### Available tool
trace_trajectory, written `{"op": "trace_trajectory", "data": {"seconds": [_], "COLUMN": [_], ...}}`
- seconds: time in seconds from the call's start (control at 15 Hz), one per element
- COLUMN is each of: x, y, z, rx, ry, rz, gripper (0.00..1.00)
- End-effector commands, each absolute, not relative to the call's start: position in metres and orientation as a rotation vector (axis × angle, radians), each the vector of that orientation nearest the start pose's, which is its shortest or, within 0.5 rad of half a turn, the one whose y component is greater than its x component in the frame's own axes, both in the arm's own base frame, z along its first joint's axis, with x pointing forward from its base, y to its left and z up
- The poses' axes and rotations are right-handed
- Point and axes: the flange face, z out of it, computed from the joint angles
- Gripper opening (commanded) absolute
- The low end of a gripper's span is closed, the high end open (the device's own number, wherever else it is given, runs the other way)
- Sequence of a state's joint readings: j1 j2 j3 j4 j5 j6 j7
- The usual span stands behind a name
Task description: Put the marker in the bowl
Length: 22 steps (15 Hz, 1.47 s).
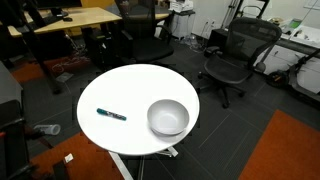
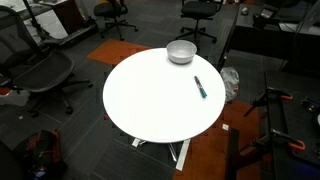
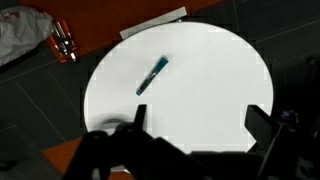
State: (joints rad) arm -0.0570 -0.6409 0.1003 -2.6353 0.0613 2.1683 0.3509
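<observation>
Upper middle of the wrist view, the marker (image 3: 152,75) is lying flat on the white table (image 3: 205,75), clear of the bowl (image 1: 168,117) sitting lower right in an exterior view. The gripper (image 3: 197,125) is hanging at frame bottom, jaws spread wide and gripping nothing, likely lining up a grab.

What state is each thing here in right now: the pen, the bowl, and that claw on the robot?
marker: lying flat on the table, apart from the bowl, not held.
bowl: upright on the table, empty.
gripper: open, above the table, nothing between its fingers.
</observation>
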Motion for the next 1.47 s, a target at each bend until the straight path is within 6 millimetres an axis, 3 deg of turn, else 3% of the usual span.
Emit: {"op": "trace_trajectory", "data": {"seconds": [0.0, 0.8, 1.4], "x": [0.369, 0.386, 0.409], "y": [0.012, -0.009, -0.022], "z": [0.434, 0.333, 0.259], "rx": [-3.031, -2.738, -2.646], "ry": [0.800, 1.432, 1.696], "rz": [-0.257, -0.275, -0.233], "gripper": [1.00, 1.00, 1.00]}}
